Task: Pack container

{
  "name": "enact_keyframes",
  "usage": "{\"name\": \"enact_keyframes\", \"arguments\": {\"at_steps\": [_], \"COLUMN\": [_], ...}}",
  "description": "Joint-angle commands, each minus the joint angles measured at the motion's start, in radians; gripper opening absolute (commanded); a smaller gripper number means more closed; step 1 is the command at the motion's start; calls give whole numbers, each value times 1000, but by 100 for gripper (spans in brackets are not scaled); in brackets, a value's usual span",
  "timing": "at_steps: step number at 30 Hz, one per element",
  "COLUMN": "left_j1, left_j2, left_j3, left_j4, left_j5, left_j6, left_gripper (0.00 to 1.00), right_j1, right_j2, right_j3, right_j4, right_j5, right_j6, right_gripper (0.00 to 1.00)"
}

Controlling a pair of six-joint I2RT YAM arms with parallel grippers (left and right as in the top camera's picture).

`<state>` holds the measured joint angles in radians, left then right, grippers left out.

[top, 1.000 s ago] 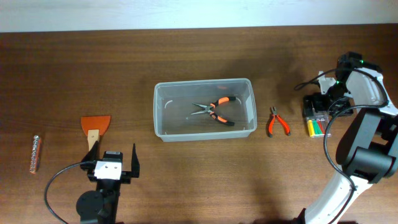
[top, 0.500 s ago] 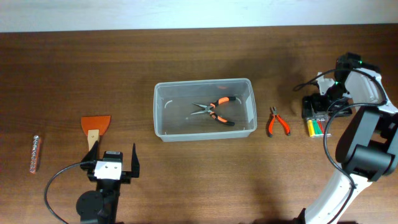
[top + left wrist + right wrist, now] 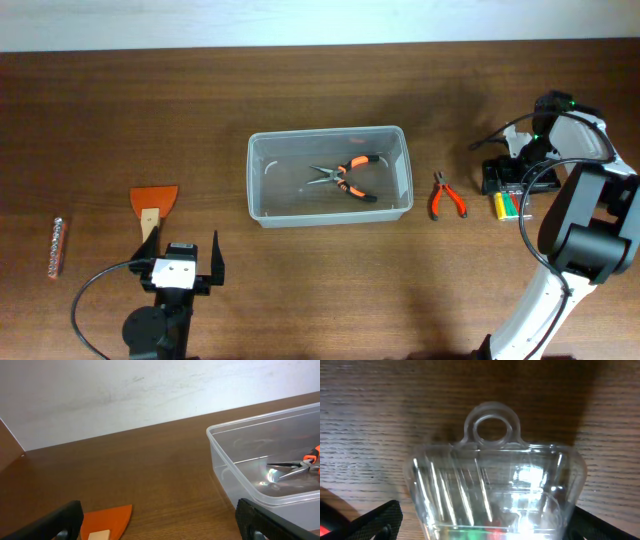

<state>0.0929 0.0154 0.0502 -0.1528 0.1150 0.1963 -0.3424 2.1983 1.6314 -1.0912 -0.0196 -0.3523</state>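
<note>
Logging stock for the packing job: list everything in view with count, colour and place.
container: one, clear, table centre
long-nose pliers: one, orange-and-black handles, inside the container
small pliers: one, orange handles, table, right of the container
small case: one, clear with green, yellow, red bits, under the right gripper
scraper: one, orange blade, pale handle, left of the container
slim strip: one, silvery-reddish, far left
table: one, dark brown, under everything
left gripper: one, black fingers, open, near the scraper
right gripper: one, black, open, over the small case

The dark brown wooden surface (image 3: pixel 150 100) is matt and grained. The clear plastic rectangular container (image 3: pixel 325 132) and small clear plastic case (image 3: pixel 495 485) shine glossy.
</note>
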Motion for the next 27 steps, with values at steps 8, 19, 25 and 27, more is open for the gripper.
{"name": "enact_keyframes", "arguments": {"at_steps": [8, 19, 25, 27], "left_j1": [6, 6, 6, 6], "left_j2": [-9, -9, -9, -9], "left_j3": [-7, -7, -7, -7], "left_j4": [3, 3, 3, 3], "left_j5": [-6, -6, -6, -6], "left_j6": [-12, -12, -12, -12], "left_gripper": [99, 99, 99, 99], "right_j1": [2, 2, 2, 2], "right_j2": [19, 19, 19, 19], "right_j3": [-5, -5, -5, -5], "right_j4": [-2, -11, -14, -17], "right_j5": [-14, -14, -14, -14], "right_j6": [-10, -10, -7, -6], "right_gripper": [92, 73, 71, 71]}}
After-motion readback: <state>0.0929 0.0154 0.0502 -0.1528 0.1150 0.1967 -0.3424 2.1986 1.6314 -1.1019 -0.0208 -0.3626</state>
